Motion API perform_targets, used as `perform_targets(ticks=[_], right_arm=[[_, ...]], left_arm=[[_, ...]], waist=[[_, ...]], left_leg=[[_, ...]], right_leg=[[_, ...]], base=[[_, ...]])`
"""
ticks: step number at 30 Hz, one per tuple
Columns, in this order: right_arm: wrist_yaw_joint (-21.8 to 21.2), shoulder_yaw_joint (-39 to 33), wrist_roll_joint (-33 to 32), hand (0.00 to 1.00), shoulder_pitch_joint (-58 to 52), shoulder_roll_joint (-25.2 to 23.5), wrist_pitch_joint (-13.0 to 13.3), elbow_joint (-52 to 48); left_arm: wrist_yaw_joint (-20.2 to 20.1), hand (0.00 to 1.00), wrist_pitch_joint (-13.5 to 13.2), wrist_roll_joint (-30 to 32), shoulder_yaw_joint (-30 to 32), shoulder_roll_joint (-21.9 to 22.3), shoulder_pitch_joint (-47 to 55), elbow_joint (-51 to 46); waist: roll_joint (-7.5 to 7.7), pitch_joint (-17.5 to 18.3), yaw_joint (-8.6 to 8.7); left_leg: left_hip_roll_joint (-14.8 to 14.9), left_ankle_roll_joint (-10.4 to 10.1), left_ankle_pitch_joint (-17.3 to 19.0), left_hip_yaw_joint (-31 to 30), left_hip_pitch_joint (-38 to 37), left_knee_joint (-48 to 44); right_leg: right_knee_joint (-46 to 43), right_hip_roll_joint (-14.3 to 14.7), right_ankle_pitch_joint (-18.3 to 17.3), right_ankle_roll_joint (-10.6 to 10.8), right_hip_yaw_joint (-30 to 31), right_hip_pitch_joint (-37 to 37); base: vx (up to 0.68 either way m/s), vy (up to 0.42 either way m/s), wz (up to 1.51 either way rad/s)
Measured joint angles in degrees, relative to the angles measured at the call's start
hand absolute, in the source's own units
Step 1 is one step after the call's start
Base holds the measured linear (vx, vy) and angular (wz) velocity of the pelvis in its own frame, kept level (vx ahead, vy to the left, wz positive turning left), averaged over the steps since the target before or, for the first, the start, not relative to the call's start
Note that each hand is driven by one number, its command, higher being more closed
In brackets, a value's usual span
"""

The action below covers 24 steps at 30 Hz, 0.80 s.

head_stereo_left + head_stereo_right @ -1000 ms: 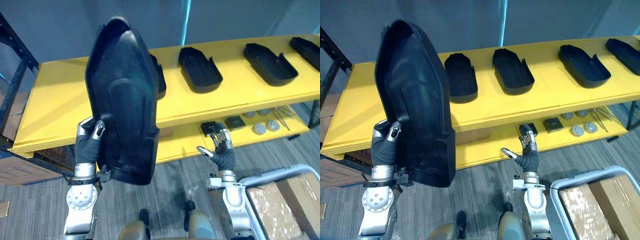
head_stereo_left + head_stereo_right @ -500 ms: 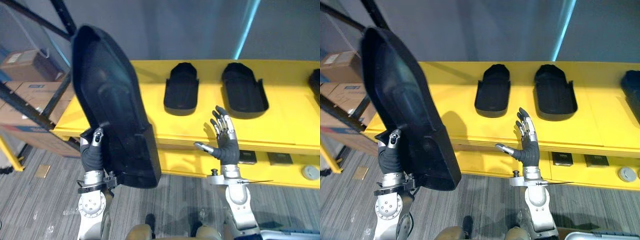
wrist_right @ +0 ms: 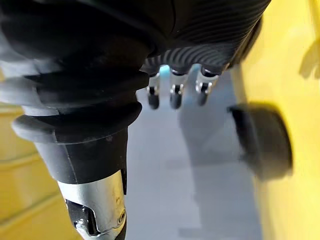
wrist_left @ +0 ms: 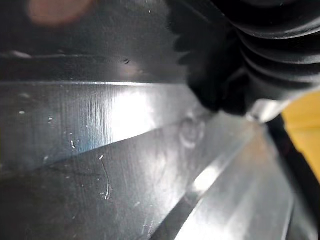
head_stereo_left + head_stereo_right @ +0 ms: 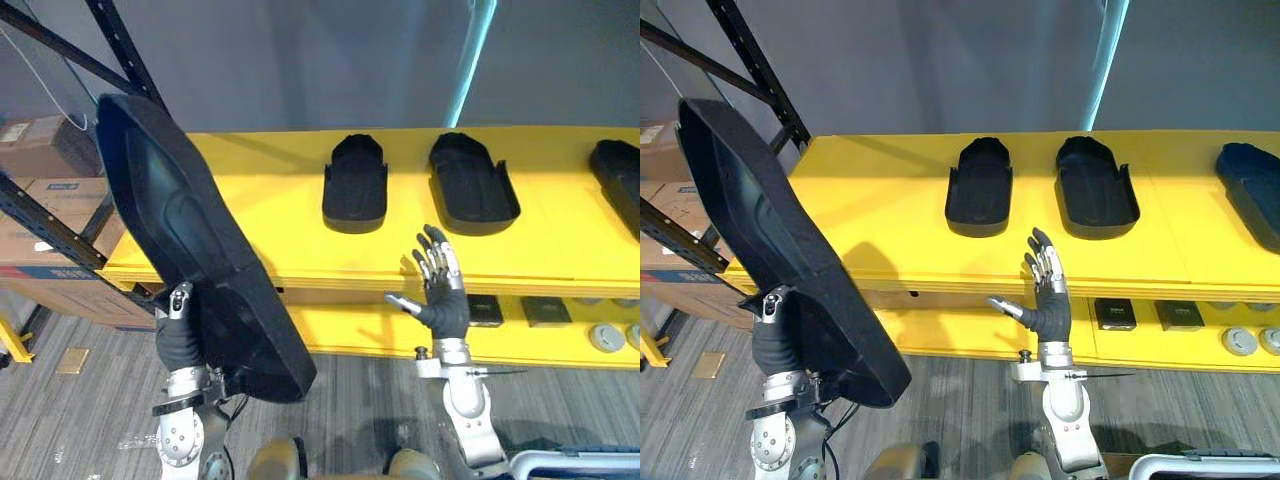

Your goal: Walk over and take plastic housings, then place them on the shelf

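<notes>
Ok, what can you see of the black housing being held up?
The housing is a long, glossy black plastic shell with a raised rim and stepped ridges inside, rounded at its upper end. It is held aloft, tilted with its top toward the robot's left, in front of the yellow shelf, not resting on it. The left hand grips its lower part, thumb on the rim; the open right hand is apart from it.
</notes>
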<state>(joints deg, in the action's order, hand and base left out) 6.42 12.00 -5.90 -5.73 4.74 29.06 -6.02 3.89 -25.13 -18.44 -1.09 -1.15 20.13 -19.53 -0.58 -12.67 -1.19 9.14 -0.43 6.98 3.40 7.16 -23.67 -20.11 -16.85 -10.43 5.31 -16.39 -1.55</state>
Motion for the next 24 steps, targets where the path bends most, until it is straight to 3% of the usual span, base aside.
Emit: perform_targets(ticks=[1, 3, 4, 5, 6, 7, 8, 9, 10, 11, 12, 14, 15, 16, 18, 21, 24], right_arm=[[0.0, 0.1, 0.0, 0.00, 0.3, 0.1, 0.0, 0.2], [0.9, -0.1, 0.1, 0.00, 1.0, 0.8, 0.7, 1.4], [1.4, -0.3, 0.1, 0.00, 1.0, 1.3, 1.4, 2.3], [1.7, -0.4, 0.1, 0.00, 1.0, 1.2, 1.5, 3.4], [2.6, -0.5, 1.1, 0.00, 1.3, 0.4, 1.4, 5.5], [3.6, 0.0, 2.3, 0.00, 1.2, -0.7, 1.2, 7.0], [3.7, 0.3, 2.3, 0.00, 0.8, -1.3, 1.2, 6.9], [3.6, 0.5, 2.3, 0.00, 0.3, -2.7, 1.4, 6.6], [3.5, 0.8, 2.3, 0.00, 0.2, -3.8, 1.6, 6.4], [3.5, 1.0, 2.3, 0.00, 0.1, -4.0, 1.7, 5.9], [3.4, 1.0, 2.3, 0.00, -0.7, -4.0, 1.7, 3.9], [3.4, 0.9, 2.4, 0.00, -1.8, -3.9, 1.8, 0.1], [3.1, 1.0, 2.4, 0.00, -1.9, -3.9, 2.1, -0.7], [2.6, 1.0, 2.4, 0.00, -1.8, -3.8, 2.1, -0.7], [1.8, 0.9, 2.1, 0.00, -2.1, -2.4, 1.9, -0.7], [-0.3, 1.0, 0.9, 0.00, -1.8, -1.4, 1.2, -1.2], [-0.5, 0.9, -0.2, 0.00, -1.7, -0.3, 0.3, -4.0]], left_arm=[[0.2, 1.00, 0.0, 0.6, 0.0, 0.0, 0.0, 0.1], [-0.2, 1.00, -0.4, 1.6, -0.1, 0.0, -0.6, 1.4], [-0.5, 1.00, -0.4, 1.5, -0.1, 0.0, -1.2, 2.1], [-0.6, 1.00, -0.4, 1.6, 0.1, -0.4, -2.3, 3.0], [-0.5, 1.00, -0.2, 1.9, 0.4, -1.5, -4.4, 3.9], [-0.7, 1.00, 0.5, 2.4, 1.0, -2.1, -5.0, 4.5], [-0.8, 1.00, 0.9, 2.4, 1.3, -2.4, -4.9, 4.5], [-1.8, 1.00, 2.1, 2.4, 2.4, -2.8, -4.6, 4.5], [-2.5, 1.00, 2.8, 2.4, 3.5, -3.4, -4.1, 4.4], [-2.7, 1.00, 3.3, 2.5, 3.8, -3.7, -4.0, 4.4], [-2.9, 1.00, 4.3, 2.6, 3.7, -4.3, -4.0, 4.4], [-2.5, 1.00, 5.3, 3.3, 2.8, -4.7, -4.2, 4.4], [-1.3, 1.00, 5.8, 5.4, 2.0, -4.8, -4.4, 4.2], [-0.6, 1.00, 6.2, 6.5, 1.8, -4.8, -4.4, 3.9], [2.4, 1.00, 7.7, 11.1, 0.0, -4.3, -4.4, 3.4], [4.5, 1.00, 9.2, 16.9, -0.1, -4.0, -4.5, 1.8], [5.1, 1.00, 9.3, 19.2, 0.2, -4.2, -5.8, 0.7]], waist=[[-0.05, 0.0, 0.34], [-1.22, 0.7, 0.86], [-2.06, 1.1, 1.26], [-2.21, 1.2, 1.28], [-0.32, 0.7, 1.37], [0.84, 0.2, 0.31], [0.95, 0.2, 0.23], [1.27, 0.4, 0.17], [1.26, 0.4, 0.13], [1.41, 0.5, 0.22], [1.70, 0.7, 0.35], [1.96, 0.9, 0.74], [2.08, 1.0, 0.93], [2.31, 1.1, 1.10], [0.54, 1.5, 1.18], [-0.73, 2.1, 1.83], [-0.76, 2.1, 1.93]], left_leg=[[0.6, -0.4, -0.3, -0.3, -0.1, 0.3], [1.9, -2.3, -1.5, 0.3, -1.2, 2.2], [1.5, -4.9, -1.1, 0.4, -1.9, 3.5], [0.2, -9.8, 2.5, 0.7, -3.1, 4.1], [-2.4, -9.1, 4.4, 1.1, -3.2, 2.8], [-3.5, -7.2, 5.5, 2.2, -2.8, 1.7], [-3.5, -6.6, 5.9, 2.3, -2.7, 1.5], [-3.1, -5.6, 6.4, 3.0, -3.3, 2.3], [-2.6, -5.0, 6.3, 3.5, -4.2, 3.6], [-2.2, -4.7, 6.1, 3.5, -4.6, 4.4], [-1.9, -4.2, 5.5, 3.4, -5.4, 6.3], [-2.1, -3.9, 4.1, 3.4, -6.2, 9.2], [-2.9, -3.9, 3.4, 3.5, -6.1, 10.3], [-3.4, -3.9, 3.2, 3.7, -5.8, 10.5], [-3.4, -4.2, 2.5, 3.6, -5.1, 11.4], [-3.1, -4.8, 1.2, 3.7, -6.7, 14.6], [-2.8, -5.1, 0.0, 4.6, -8.2, 16.5]], right_leg=[[-0.3, -0.9, -0.1, 1.0, 0.2, 0.0], [-1.1, -4.4, -0.1, 5.0, 0.4, 0.8], [-0.9, -5.3, 0.5, 6.8, 0.5, 1.6], [-0.3, -6.6, 1.3, 8.3, 0.6, 2.6], [0.6, -9.4, 3.4, 8.8, 1.1, 3.9], [2.0, -10.1, 8.5, 6.4, 2.5, 3.4], [2.4, -9.8, 11.1, 4.8, 2.5, 3.3], [2.5, -9.2, 14.9, 2.0, 2.4, 2.4], [0.3, -7.4, 14.0, 1.8, 2.5, 1.3], [-0.8, -5.6, 12.3, 2.9, 2.8, 1.0], [-1.7, -1.5, 8.4, 4.8, 4.1, 0.7], [0.6, 4.0, 4.3, 4.3, 4.0, 0.6], [5.1, 6.2, 3.6, 2.8, 3.9, 0.8], [7.3, 6.6, 3.9, 1.8, 3.7, 1.2], [12.2, 7.7, 6.2, 1.8, 3.7, 2.7], [12.7, 8.0, 6.3, 1.7, 3.7, 3.1], [12.7, 8.4, 5.8, 1.0, 4.1, 3.4]], base=[[0.02, 0.243, 0.12], [0.07, 0.442, 0.13], [0.12, 0.641, 0.23], [0.14, 0.591, 0.29], [0.13, 0.662, 0.15], [0.09, 0.526, 0.05], [0.06, 0.463, -0.15], [0.09, 0.385, -0.19], [0.10, 0.317, -0.18], [0.12, 0.212, -0.11], [0.09, 0.125, 0.06], [0.10, 0.098, 0.06], [0.09, 0.056, 0.03], [0.09, 0.007, -0.01], [0.09, -0.029, -0.04], [0.09, -0.043, 0.01], [0.04, -0.039, -0.07]])
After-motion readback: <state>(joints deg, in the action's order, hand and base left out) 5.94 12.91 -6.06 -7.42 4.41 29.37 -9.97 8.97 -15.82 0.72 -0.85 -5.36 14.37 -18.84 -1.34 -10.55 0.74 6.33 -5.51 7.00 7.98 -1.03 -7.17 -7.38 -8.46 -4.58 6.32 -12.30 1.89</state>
